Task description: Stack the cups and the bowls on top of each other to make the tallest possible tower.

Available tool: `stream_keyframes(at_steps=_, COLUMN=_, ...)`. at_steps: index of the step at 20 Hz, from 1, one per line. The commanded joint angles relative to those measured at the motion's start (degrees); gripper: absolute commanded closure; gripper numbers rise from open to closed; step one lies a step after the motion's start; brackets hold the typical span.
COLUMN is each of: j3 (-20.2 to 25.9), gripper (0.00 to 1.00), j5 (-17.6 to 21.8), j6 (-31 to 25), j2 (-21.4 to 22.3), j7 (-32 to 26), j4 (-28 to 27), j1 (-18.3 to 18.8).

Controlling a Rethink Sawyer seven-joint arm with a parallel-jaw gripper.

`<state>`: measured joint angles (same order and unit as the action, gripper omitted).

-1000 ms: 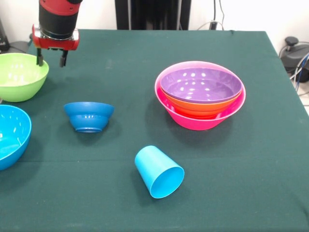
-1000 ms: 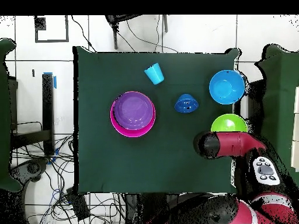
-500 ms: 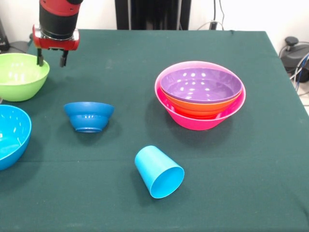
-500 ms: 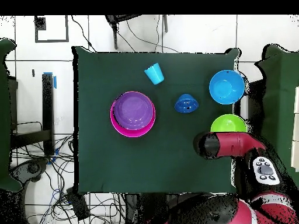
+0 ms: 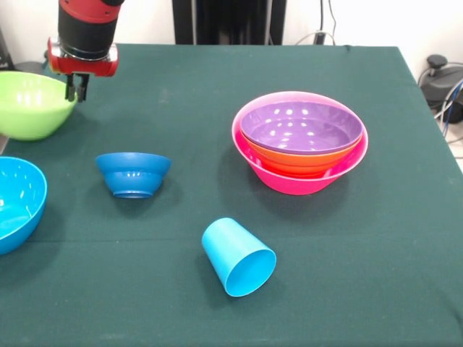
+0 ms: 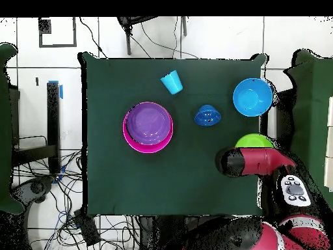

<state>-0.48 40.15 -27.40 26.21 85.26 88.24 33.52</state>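
My gripper point(image 5: 75, 90) is shut on the right rim of the lime green bowl point(image 5: 29, 105) at the table's left, and the bowl sits slightly raised. In the overhead view my arm point(image 6: 250, 161) covers most of that bowl point(image 6: 253, 139). The tower is a purple bowl point(image 5: 300, 126) inside an orange bowl point(image 5: 304, 162) inside a large pink bowl point(image 5: 304, 182), right of centre. A small dark blue bowl point(image 5: 133, 173) stands upright between the gripper and the tower. At the left edge is a sky blue bowl point(image 5: 14, 202). A sky blue cup point(image 5: 237, 256) lies on its side near the front.
The dark green tablecloth point(image 5: 181, 87) covers the whole table. Cables and a dark device point(image 5: 441, 79) lie off the table's right side. In the overhead view, the tower point(image 6: 148, 125), cup point(image 6: 172, 83), dark blue bowl point(image 6: 207, 115) and sky blue bowl point(image 6: 252, 97) are spread apart.
The gripper's fingers have shut on the lime green bowl's rim. The bowl has shifted up and slightly right, and shows less from under the arm in the overhead view.
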Motion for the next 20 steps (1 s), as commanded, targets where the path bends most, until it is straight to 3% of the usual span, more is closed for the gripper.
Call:
stream_keyframes(at_steps=1, j3=3.28, gripper=1.00, j5=-2.08, j6=4.45, j2=-1.91, j7=8.75, j4=-1.14, j1=-2.49)
stream_keyframes(at_steps=14, j3=0.55, gripper=1.00, j5=-4.08, j6=7.35, j2=-1.28, j7=11.26, j4=0.94, j1=-4.65)
stream_keyframes(at_steps=20, j3=3.81, gripper=1.00, j5=-6.02, j6=7.08, j2=0.89, j7=8.78, j4=4.71, j1=-2.73)
